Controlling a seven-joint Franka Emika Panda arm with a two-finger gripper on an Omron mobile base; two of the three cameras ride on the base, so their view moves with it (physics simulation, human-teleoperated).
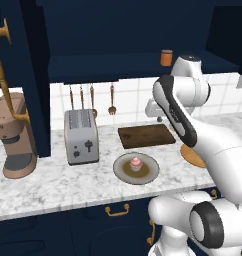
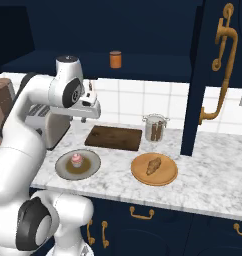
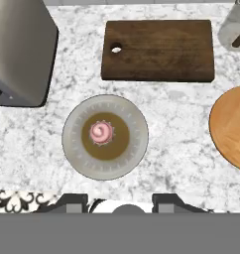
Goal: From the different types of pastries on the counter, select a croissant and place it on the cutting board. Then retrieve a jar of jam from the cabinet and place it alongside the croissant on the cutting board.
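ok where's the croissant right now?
In the right base view the croissant sits on the round wooden plate on the counter, right of the cutting board and just in front of the glass jar.

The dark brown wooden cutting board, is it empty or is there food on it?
Empty. The dark brown wooden cutting board lies bare; the golden-brown croissant sits on the round tan plate beside it.

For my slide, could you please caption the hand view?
Looking down on the counter: a pink cupcake on a grey plate, with the bare cutting board beyond it.
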